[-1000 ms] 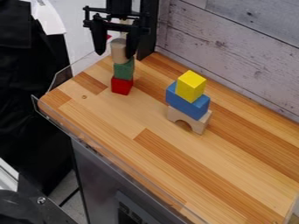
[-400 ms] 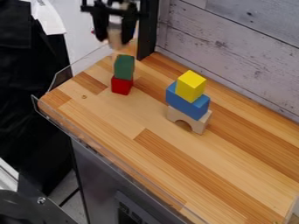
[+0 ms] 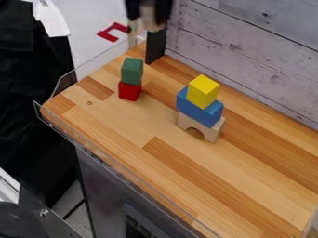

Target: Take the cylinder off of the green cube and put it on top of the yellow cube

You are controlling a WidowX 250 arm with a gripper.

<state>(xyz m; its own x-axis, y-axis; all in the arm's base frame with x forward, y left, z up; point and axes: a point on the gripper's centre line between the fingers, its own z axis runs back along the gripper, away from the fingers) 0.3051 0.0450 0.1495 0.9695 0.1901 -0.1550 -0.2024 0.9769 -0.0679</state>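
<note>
At the top edge, above and to the right of the green cube, is the black gripper [image 3: 149, 17], shut on the pale wooden cylinder [image 3: 149, 19], which hangs between its fingers. The green cube [image 3: 131, 71] rests on a red cube [image 3: 129, 90] at the upper left of the wooden top, with nothing on it. Right of centre, the yellow cube [image 3: 203, 91] sits on a blue block [image 3: 199, 108], its upper face bare. The gripper is well apart from both stacks.
A natural wood arch block [image 3: 201, 128] supports the blue block. Clear plastic edging runs along the left and front of the wooden top [image 3: 124, 135]. A whitewashed plank wall [image 3: 248, 56] borders the right side, and a black post [image 3: 155, 46] stands at the back corner.
The gripper has lifted the cylinder off the green cube, then moved up and to the right with it. Both block stacks have kept their places.
</note>
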